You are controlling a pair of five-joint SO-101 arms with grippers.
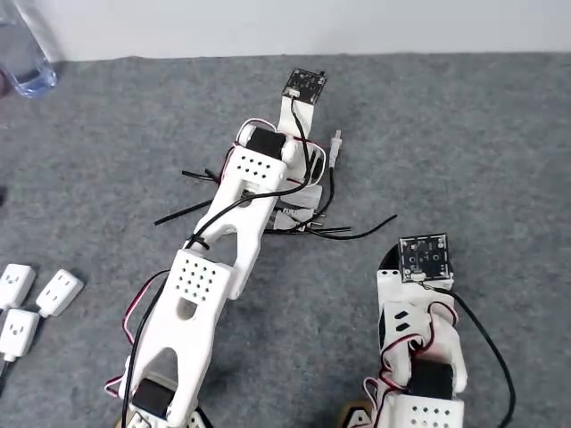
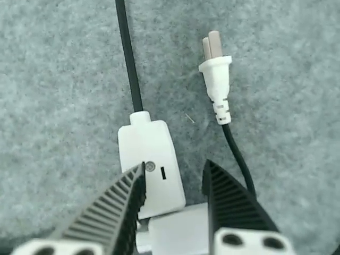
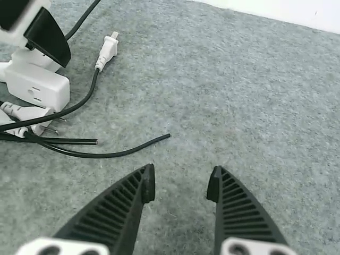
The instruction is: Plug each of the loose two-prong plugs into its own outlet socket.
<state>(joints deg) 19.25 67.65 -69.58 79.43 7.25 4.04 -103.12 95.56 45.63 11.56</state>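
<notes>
My left gripper (image 2: 174, 166) is open and hangs low over a white outlet socket block (image 2: 150, 154) with a black cord; the block's near end lies between the fingers. A loose white two-prong plug (image 2: 217, 79) lies on the carpet just beyond, prongs pointing away. It also shows by the left arm's wrist (image 1: 336, 147). My right gripper (image 3: 181, 171) is open over bare carpet with nothing in it. From there I see the same socket block (image 3: 37, 85), the white plug (image 3: 109, 48) and a second plug (image 3: 21, 113) lying among black cables.
Three more white socket blocks (image 1: 36, 303) lie at the table's left edge. Loose black cables (image 3: 122, 149) spread between the arms. Another white block (image 2: 178, 231) sits under the left gripper. A clear bottle (image 1: 22, 62) stands at the back left. Grey carpet (image 1: 482, 152) covers the right side.
</notes>
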